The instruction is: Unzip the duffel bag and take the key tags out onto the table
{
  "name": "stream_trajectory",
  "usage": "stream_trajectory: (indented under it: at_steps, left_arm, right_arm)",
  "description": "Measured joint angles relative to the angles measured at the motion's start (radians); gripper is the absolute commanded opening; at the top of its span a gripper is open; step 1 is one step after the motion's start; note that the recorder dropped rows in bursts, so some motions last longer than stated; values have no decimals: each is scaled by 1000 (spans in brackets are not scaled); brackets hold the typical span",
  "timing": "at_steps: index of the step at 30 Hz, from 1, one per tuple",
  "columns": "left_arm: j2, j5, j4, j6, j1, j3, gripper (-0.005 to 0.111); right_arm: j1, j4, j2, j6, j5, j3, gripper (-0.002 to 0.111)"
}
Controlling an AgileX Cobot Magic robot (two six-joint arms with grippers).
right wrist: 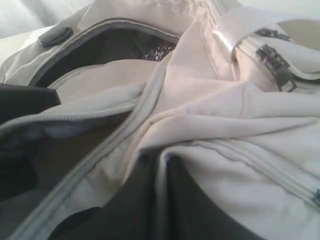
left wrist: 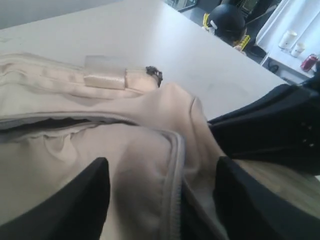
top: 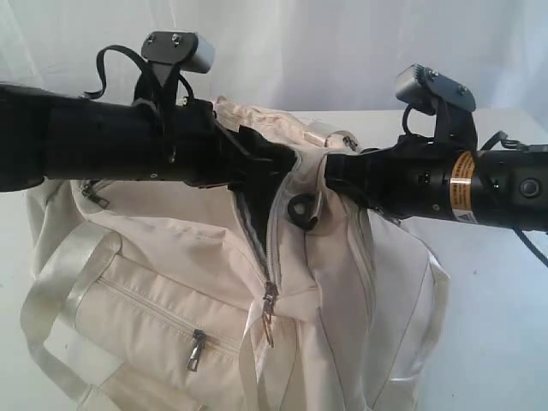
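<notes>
The cream duffel bag (top: 171,282) lies on the white table (top: 497,300) with its top zipper partly undone and the pull (top: 269,301) hanging at the front. My left gripper (top: 272,163) is at the bag's mouth. It is open (left wrist: 162,200), with the zipper edge (left wrist: 175,165) passing between its fingers (left wrist: 92,200) untouched. My right gripper (top: 332,175) is shut (right wrist: 161,157) on a raised fold of the bag's fabric (right wrist: 225,130) beside the opening. The dark lining (right wrist: 110,47) shows inside. The key tags are hidden; only a small metallic glint (right wrist: 159,50) shows there.
Pale webbing straps (top: 60,282) loop off the bag's left front, and a front pocket zip pull (top: 196,349) hangs low. A black gripper fingertip sits by the opening. Beyond the table's far edge stand a dark helmet-like object (left wrist: 227,20) and clutter.
</notes>
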Motion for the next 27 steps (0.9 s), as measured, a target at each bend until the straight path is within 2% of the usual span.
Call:
stream_trajectory:
  at_steps: [2,3,4,5,6,7,9,12,15,20,22,27]
  left_arm:
    - [24,-18,69,-56,-1,-1,63]
    - [32,-20,74,-60,-1,-1,57]
    - [38,-20,81,-65,-1,-1,45]
    - [40,-20,85,-70,-1,-1,20]
    - [42,-20,103,-70,-1,-1,8]
    - [42,-20,108,-67,-1,-1,0]
    - [42,-27,127,-43,-3,-1,0]
    - [-3,-77,136,-34,-5,-1,0]
    - [-156,-81,144,-34,-5,-1,0]
    - [-454,-42,158,-129,-9,39,0]
    - [-550,-36,172,-170,-9,90,0]
    - [-652,-35,179,-225,-9,194,0]
  right_arm:
    - [0,2,0,-1,2,0,0]
    - [0,2,0,-2,2,0,0]
    - [0,2,0,-5,2,0,0]
    - [0,2,0,-9,4,0,0]
    - [0,3,0,-19,8,0,0]
    - [1,4,0,-20,16,0,0]
    - [1,11,0,-36,51,0,0]
    - [2,18,0,-70,207,0,0]
    - [4,18,0,-76,359,-2,0]
    - [12,11,-4,-64,504,-71,0]
    - [24,-90,-12,48,565,-113,0]
    - [37,-250,-15,255,590,-135,0]
